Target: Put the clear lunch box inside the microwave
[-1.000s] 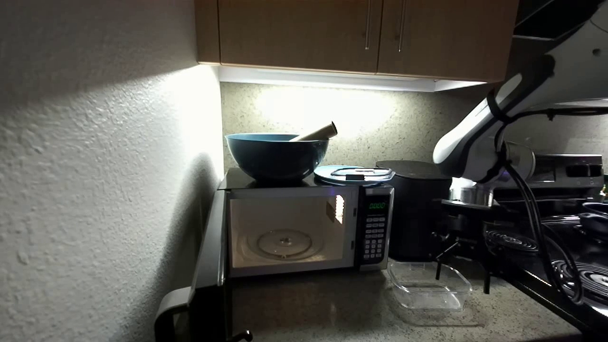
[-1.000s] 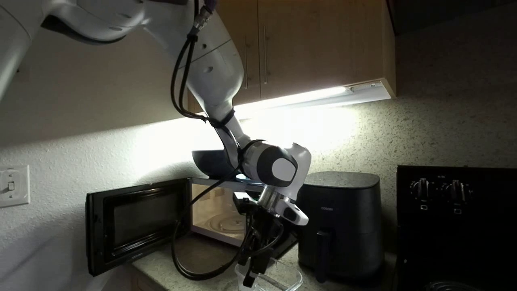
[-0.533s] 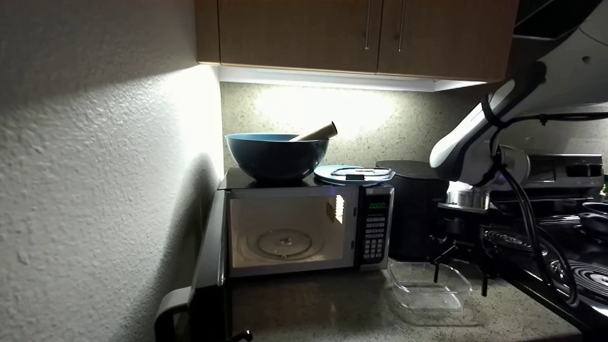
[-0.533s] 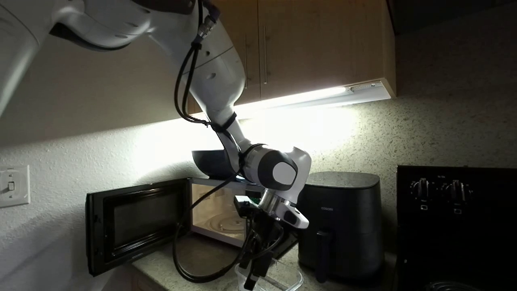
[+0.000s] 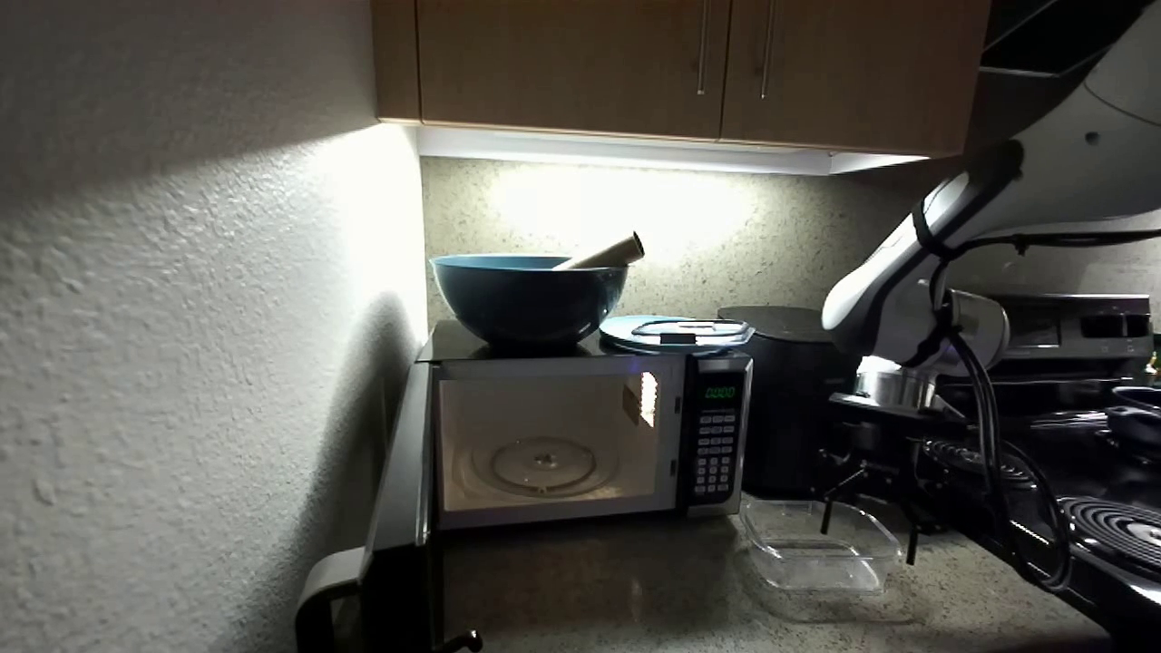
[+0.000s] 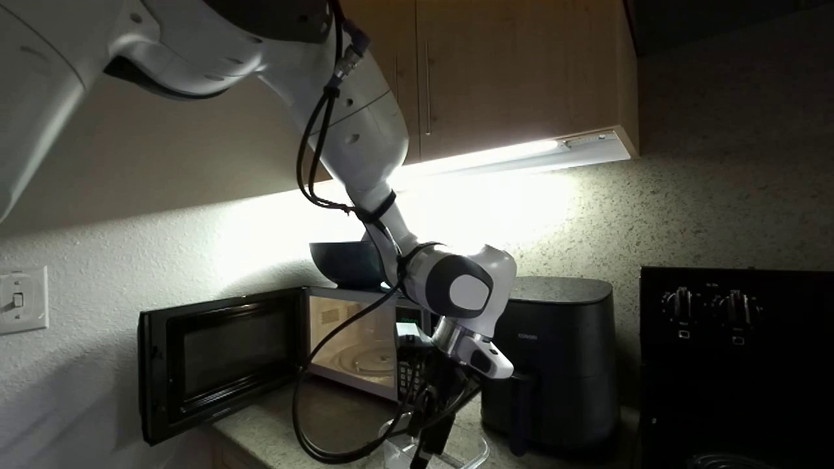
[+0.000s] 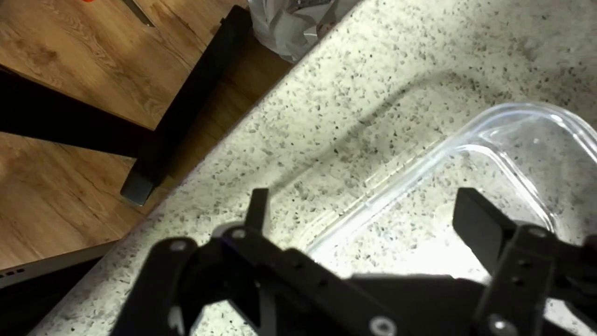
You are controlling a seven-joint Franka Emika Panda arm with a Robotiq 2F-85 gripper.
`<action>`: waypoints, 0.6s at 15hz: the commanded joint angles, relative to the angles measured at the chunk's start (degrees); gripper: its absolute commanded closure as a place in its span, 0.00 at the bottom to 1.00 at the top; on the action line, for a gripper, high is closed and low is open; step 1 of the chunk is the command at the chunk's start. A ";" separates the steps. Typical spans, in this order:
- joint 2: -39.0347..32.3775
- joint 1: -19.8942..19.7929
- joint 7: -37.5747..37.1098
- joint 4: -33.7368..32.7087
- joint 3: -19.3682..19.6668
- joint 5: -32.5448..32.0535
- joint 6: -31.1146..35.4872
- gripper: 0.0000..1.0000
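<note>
While the microwave (image 5: 562,408) shows green zeros (image 5: 720,393) — black appliance (image 6: 560,358), lettered COSORI

In the wrist view, the clear lunch box (image 7: 433,163) runs off the edge at three o'clock, and the claw (image 7: 363,198) hides its six o'clock part. At twelve o'clock, a plastic bag (image 7: 287,35) is cut off, contents indistinct.

Your arm (image 6: 371,150) is glossy white, with black cables (image 5: 984,405) strapped along it; above your matte black hand (image 7: 364,211), studded with silver screws (image 7: 382,325), sits a shiny, rounded metal collar (image 5: 896,388).
</note>
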State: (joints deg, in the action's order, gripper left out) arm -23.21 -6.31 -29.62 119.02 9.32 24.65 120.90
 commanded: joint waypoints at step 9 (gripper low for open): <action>-4.65 -0.75 -6.28 -0.25 -0.41 7.15 14.92 0.00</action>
State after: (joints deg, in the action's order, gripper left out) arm -27.83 -6.76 -33.90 117.89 9.56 29.85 132.13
